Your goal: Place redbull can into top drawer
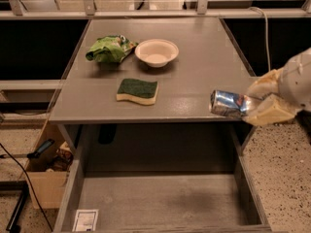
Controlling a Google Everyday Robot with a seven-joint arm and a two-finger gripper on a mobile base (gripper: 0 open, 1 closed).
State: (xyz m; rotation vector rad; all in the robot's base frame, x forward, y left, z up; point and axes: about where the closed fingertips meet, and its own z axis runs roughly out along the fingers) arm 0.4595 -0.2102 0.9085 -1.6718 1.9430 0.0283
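Redbull can [227, 104] is lying sideways in the gripper [251, 106] — fingers clamping its end — hovering at the table [194, 81] front-right edge, top drawer [160, 200] sitting open below.

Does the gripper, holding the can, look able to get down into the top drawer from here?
Probably yes. The gripper grips the can at the table's front right edge, and the drawer stands open just below, its floor bare apart from a corner label.

the matt cream gripper [253, 107] at the smooth grey table's [204, 79] right edge holds the shiny metal redbull can [227, 104].
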